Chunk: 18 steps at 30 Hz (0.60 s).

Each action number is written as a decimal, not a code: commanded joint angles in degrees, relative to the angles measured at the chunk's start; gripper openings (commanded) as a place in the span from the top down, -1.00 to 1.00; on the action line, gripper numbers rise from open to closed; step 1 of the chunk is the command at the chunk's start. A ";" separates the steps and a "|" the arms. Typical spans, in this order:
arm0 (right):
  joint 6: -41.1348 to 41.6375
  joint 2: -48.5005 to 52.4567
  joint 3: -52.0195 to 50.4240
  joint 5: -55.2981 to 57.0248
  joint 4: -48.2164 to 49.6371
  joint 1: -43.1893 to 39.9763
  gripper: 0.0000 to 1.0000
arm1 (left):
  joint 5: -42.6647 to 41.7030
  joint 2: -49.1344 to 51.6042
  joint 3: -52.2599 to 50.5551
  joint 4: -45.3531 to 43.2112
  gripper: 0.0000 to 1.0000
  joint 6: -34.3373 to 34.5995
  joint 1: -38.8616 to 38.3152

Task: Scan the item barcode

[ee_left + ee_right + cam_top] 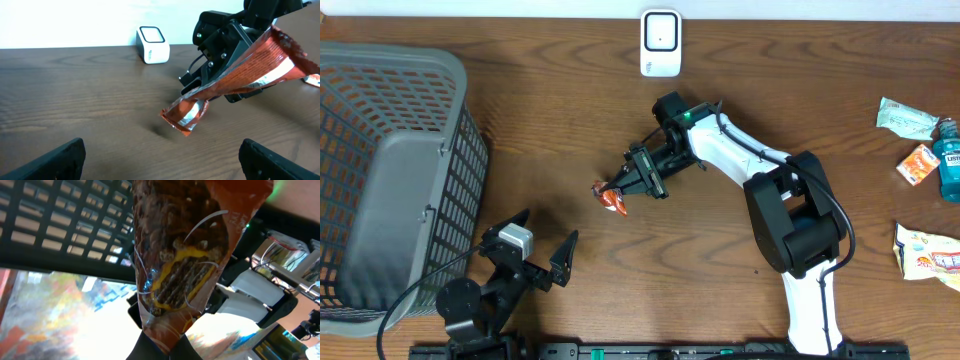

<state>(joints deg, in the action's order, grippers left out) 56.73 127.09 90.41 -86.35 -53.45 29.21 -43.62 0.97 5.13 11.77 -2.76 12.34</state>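
Near table edge, left gripper point(548, 226): I read the jaws as spread wide, gripping nothing.
Mid-table, right gripper point(630, 186): I saw it clamped on the orange snack packet point(611, 197), held tilted over the table point(550, 110).
Far edge, scanner point(661, 43): upright, well apart from the packet.

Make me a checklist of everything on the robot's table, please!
Surface: brown wooden table, bare in the middle.
Job's things: orange snack packet, looks lifted off the table; white scanner standing at the far edge.
Clutter: grey basket on the left; blue bottle and loose packets on the right.
Grippers: left gripper open and empty; right gripper shut on the snack packet.
Cables: black cable by the left arm; another black cable along the right arm.
Surroundings: white wall behind the table.
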 commanded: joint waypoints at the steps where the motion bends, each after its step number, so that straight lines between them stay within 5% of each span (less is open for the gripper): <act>1: -2.08 0.00 1.03 6.86 0.09 -0.46 0.97 | -0.76 -0.26 -0.96 1.27 -0.95 0.31 0.09; 5: -19.71 0.00 1.03 28.83 3.34 -0.35 0.88 | -0.76 -0.26 -0.96 1.27 -0.96 0.31 0.09; 11: -31.21 0.00 1.03 41.40 4.46 0.20 0.88 | -0.76 -0.26 -0.96 1.27 -0.96 0.31 0.09; 14: -38.71 0.00 1.03 42.62 6.78 0.20 0.63 | -0.76 -0.26 -0.96 1.27 -0.96 0.31 0.09; 18: -39.63 -0.02 1.49 45.42 7.41 0.09 0.01 | -0.76 -0.26 -0.96 1.27 -0.96 0.31 0.09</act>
<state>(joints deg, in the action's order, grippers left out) 22.48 127.09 90.48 -45.36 -45.91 29.26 -43.62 0.97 5.13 11.77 -2.76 12.32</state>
